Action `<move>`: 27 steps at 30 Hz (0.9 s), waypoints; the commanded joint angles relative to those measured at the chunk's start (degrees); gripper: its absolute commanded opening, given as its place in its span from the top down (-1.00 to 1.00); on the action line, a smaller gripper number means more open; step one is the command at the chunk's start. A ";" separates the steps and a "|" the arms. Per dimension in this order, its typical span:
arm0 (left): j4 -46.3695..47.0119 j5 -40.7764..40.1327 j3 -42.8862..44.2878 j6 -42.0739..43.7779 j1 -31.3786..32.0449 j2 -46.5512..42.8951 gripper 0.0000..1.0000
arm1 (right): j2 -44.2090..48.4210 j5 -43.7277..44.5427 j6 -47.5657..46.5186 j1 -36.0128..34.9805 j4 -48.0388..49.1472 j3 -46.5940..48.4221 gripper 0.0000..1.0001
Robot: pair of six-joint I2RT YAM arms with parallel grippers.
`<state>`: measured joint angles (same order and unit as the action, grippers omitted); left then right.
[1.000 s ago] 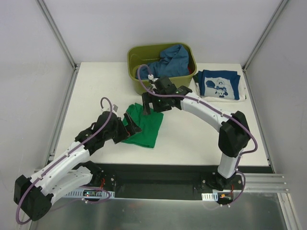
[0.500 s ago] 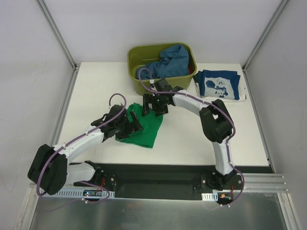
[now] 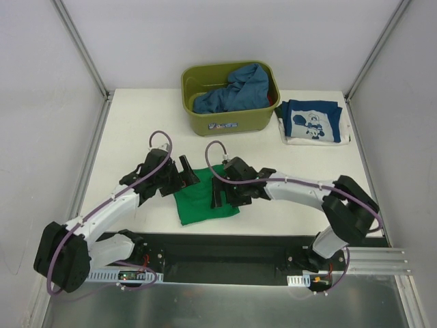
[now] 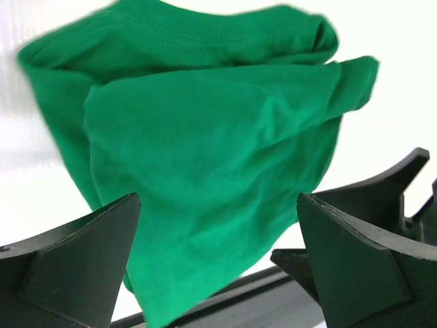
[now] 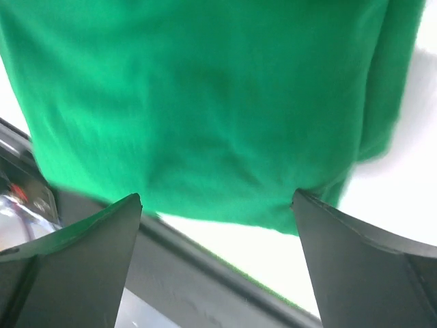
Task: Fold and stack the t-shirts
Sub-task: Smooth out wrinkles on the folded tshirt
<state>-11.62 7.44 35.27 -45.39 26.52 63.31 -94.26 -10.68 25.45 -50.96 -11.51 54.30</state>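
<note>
The bright green t-shirt (image 3: 199, 202) lies folded in a small rectangle near the table's front edge. It fills the left wrist view (image 4: 205, 137) and the right wrist view (image 5: 205, 102). My left gripper (image 3: 185, 175) is open at the shirt's far left corner and holds nothing; its jaws stand wide apart (image 4: 217, 205). My right gripper (image 3: 220, 194) is open over the shirt's right edge and is empty (image 5: 217, 198). The navy t-shirt with the cartoon print (image 3: 313, 121) lies folded at the back right. The mid-blue t-shirt (image 3: 235, 87) is bunched in the tub.
The olive-green plastic tub (image 3: 232, 123) stands at the back centre. The table's front edge and a black rail (image 3: 225, 242) run just below the green shirt. Slanted frame posts (image 3: 82, 48) flank the table.
The green shirt now lies as a tighter rectangle nearer the front edge. My right gripper came from the tub side down to the shirt's right edge. My left gripper stayed near its far left corner.
</note>
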 commanded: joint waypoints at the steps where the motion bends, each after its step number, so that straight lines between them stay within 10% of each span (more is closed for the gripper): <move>1: -2.35 1.97 -0.28 2.58 -0.51 -6.26 -0.99 | 9.35 15.14 1.72 -2.39 -6.93 1.85 -0.93; 9: -8.60 -5.25 -0.82 1.09 -1.21 -11.72 -0.76 | 6.82 17.28 -9.89 0.24 -12.22 9.32 -0.97; 15: -8.07 -2.27 3.39 1.26 -1.56 -3.82 -0.13 | 0.23 11.75 -11.83 2.97 -13.11 16.00 -0.89; 27: -0.34 0.82 6.13 2.32 -5.69 11.30 0.34 | -14.97 -6.02 -10.25 7.35 -6.86 28.30 -0.93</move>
<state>-14.96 6.28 39.07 -43.99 23.07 70.22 -104.77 -11.81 14.92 -46.78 -20.32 77.58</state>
